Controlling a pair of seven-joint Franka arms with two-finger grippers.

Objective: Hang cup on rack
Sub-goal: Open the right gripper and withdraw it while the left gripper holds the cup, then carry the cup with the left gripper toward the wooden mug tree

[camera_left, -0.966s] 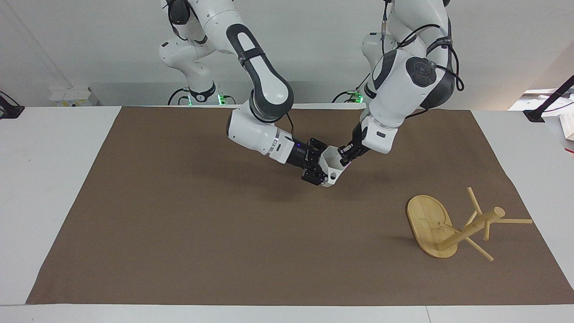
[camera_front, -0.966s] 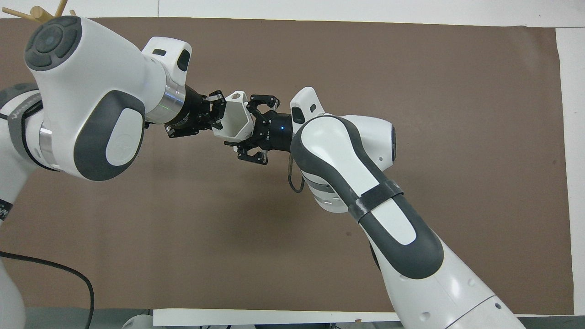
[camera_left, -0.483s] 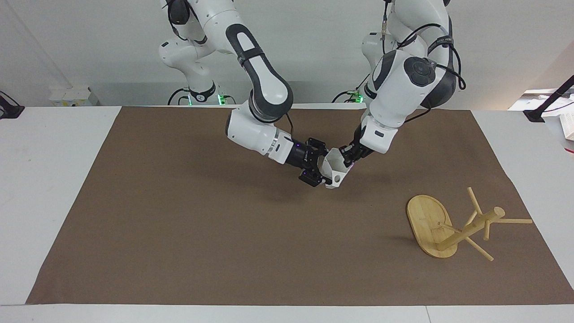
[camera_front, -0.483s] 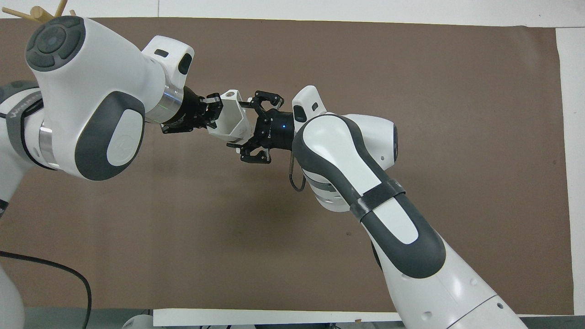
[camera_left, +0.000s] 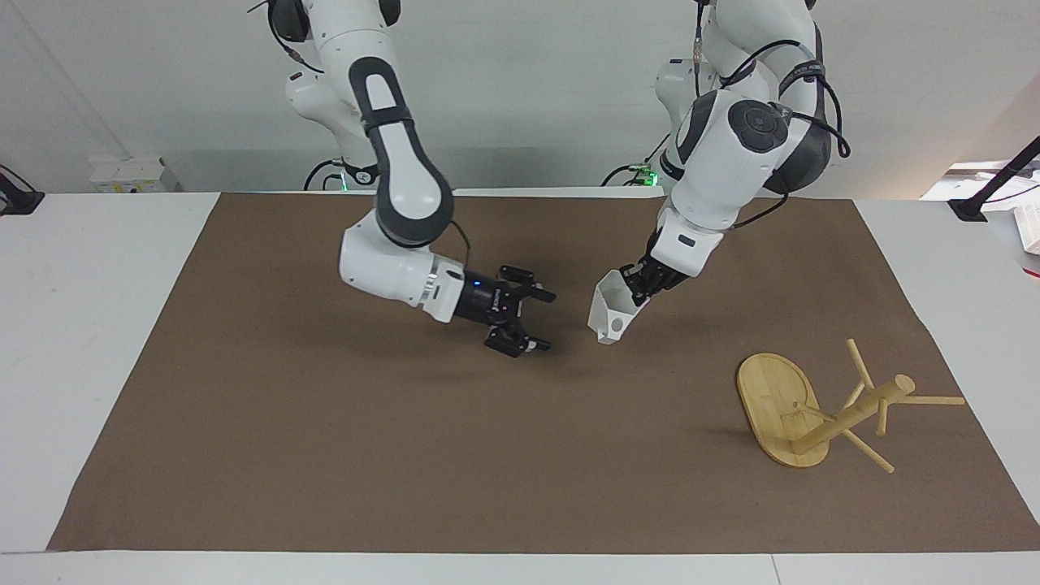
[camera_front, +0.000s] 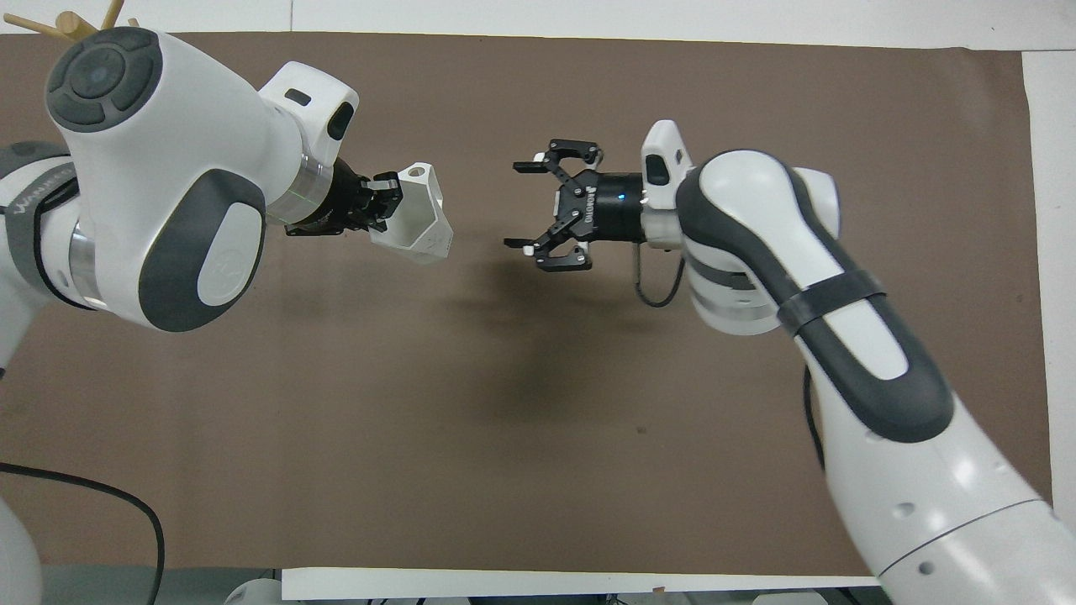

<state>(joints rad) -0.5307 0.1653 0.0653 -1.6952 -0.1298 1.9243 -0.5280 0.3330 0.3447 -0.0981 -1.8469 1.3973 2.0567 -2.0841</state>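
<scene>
The white faceted cup (camera_left: 611, 310) (camera_front: 416, 216) hangs tilted in the air over the middle of the mat, its pierced end facing up. My left gripper (camera_left: 636, 286) (camera_front: 382, 197) is shut on its rim. My right gripper (camera_left: 548, 322) (camera_front: 514, 206) stands open beside the cup with a clear gap between them and nothing in its fingers. The bamboo rack (camera_left: 812, 410) stands upright toward the left arm's end of the table, base flat on the mat and pegs sticking out. Only its peg tips (camera_front: 71, 25) show in the overhead view.
A brown mat (camera_left: 325, 447) covers most of the white table (camera_left: 97, 325). A black stand (camera_left: 995, 191) sits off the mat at the left arm's end. A black cable (camera_front: 101, 496) trails at the robots' edge.
My right gripper has opened, let go of the cup and drawn back toward its own end. The cup stays in my left gripper, which shifted it slightly toward the left arm's end.
</scene>
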